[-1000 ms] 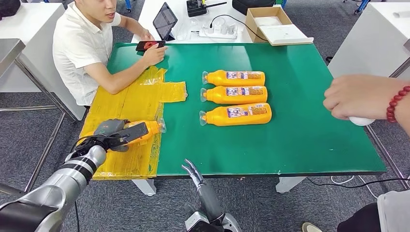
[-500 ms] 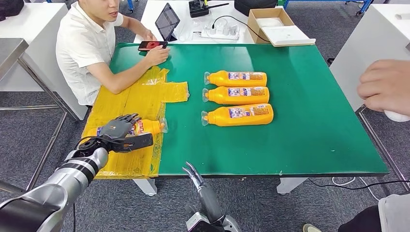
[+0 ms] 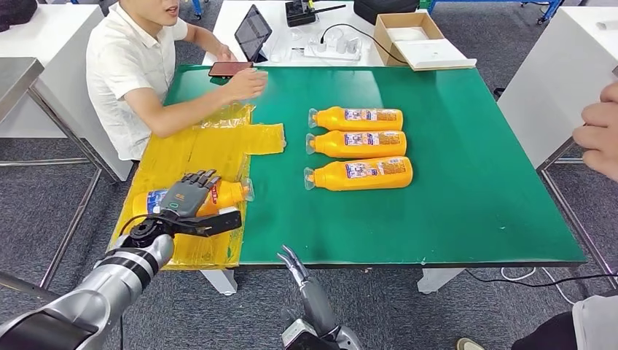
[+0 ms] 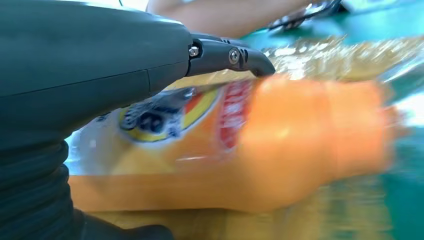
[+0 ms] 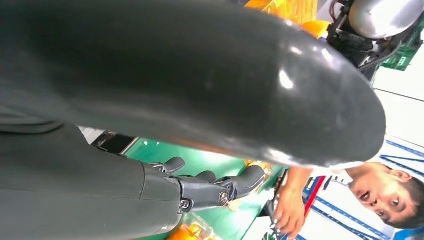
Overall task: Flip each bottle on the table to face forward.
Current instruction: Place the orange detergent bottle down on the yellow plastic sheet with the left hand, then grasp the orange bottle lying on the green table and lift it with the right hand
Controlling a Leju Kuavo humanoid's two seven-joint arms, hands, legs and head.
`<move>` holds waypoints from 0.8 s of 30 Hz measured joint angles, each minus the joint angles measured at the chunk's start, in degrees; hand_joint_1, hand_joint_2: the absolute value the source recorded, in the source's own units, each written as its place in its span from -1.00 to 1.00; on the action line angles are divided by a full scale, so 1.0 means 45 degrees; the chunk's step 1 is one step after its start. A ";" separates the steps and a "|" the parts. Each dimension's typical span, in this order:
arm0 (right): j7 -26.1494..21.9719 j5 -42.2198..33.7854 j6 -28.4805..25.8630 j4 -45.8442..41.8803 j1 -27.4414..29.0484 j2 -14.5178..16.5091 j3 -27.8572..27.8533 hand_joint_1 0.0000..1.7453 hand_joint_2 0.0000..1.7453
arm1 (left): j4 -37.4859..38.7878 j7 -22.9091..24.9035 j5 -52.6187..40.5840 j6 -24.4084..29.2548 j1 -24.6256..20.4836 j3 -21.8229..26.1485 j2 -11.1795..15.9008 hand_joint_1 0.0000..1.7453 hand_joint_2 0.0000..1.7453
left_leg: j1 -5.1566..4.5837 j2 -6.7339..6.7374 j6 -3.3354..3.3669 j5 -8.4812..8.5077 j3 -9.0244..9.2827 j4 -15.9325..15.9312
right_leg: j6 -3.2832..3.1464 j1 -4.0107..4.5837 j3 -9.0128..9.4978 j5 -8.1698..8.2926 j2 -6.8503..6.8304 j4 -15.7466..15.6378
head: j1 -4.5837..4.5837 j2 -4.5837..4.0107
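Yellow film (image 3: 189, 157): left hand (image 3: 191, 200) spread above bottle (image 3: 222, 193)

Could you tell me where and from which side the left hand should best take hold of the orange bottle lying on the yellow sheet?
Probably around the wide body of the orange bottle, coming from above. It lies on its side on the yellow sheet, cap toward the green table, so the round body is exposed on top. The left hand already hovers over that part with fingers spread.

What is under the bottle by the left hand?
The bottle lies on its side on a yellow plastic sheet spread over the green table. The left hand is above its middle, hiding part of the label.
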 joint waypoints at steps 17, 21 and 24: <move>0.0016 -0.0169 -0.0030 0.0002 0.0070 0.0000 -0.0114 -1.00 -1.00 | -0.2924 -0.2010 0.2905 -0.0135 0.2146 0.0624 -0.0341 -1.00 1.00 | 0.0006 0.0022 0.0001 -0.0006 -0.0126 0.0003 | 0.0004 0.0004 -0.0129 0.0002 0.0002 -0.0002 | 0.0002 0.0000; 0.0019 -0.0265 -0.0027 0.0002 0.0106 -0.0007 -0.0125 -1.00 -1.00 | -0.3327 -0.2316 0.3463 0.0347 0.2489 0.0822 -0.0377 -1.00 1.00 | 0.0005 0.0022 0.0001 -0.0007 -0.0133 0.0003 | 0.0004 0.0003 -0.0135 0.0002 0.0002 -0.0003 | 0.0002 0.0000; 0.0047 -0.0362 -0.0064 0.0000 0.0151 -0.0030 -0.0146 -1.00 -1.00 | -0.3914 -0.2573 0.3810 0.1044 0.2904 0.0968 -0.0465 -1.00 1.00 | 0.0004 0.0022 0.0002 -0.0008 -0.0145 0.0003 | 0.0004 0.0002 -0.0146 0.0002 0.0002 -0.0004 | 0.0002 0.0000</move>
